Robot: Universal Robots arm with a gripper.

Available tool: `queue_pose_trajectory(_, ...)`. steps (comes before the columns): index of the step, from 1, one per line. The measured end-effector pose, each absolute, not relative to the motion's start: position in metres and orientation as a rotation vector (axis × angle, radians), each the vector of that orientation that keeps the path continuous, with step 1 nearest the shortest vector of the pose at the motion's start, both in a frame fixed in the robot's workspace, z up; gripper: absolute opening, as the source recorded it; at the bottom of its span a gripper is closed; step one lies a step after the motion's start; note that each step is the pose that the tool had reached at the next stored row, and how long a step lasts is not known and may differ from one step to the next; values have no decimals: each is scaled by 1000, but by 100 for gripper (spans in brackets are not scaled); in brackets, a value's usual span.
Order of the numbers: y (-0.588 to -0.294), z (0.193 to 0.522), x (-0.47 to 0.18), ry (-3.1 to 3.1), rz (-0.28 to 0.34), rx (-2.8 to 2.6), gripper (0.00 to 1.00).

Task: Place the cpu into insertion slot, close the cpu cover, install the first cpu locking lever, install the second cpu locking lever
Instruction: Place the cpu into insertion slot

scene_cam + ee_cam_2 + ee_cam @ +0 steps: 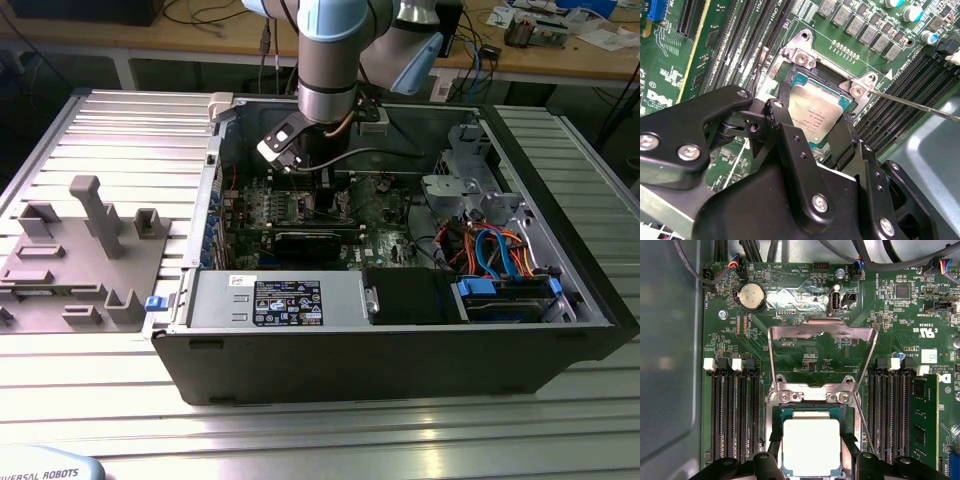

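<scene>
The cpu (811, 445), a square chip with a dull silver top, lies flat in or just over the insertion slot (811, 411) on the green board; it also shows in the second wrist view (815, 112). My gripper (812, 461) has one black finger (776, 111) against each of two opposite chip edges, shut on it. The cpu cover (822, 326) stands swung open behind the slot, a thin silver frame with a big cut-out. One thin wire locking lever (920, 106) sticks out free beside the socket. In the exterior view the arm (330, 60) reaches down into the open computer case.
Long black memory slots (735, 415) flank the socket, one holding a green memory card (922, 425). A coin battery (751, 295) and cables sit beyond the cover. The case wall (670, 365) is close. Outside, a grey fixture tray (80, 250) lies at the exterior view's left.
</scene>
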State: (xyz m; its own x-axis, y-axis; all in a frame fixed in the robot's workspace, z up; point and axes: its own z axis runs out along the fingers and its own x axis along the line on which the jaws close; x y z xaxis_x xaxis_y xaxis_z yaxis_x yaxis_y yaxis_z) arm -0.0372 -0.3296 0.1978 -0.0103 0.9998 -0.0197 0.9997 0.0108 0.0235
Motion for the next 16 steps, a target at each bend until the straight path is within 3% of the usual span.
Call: queue_pose_trajectory(16,-332,198,-38,2212,5,2188,55)
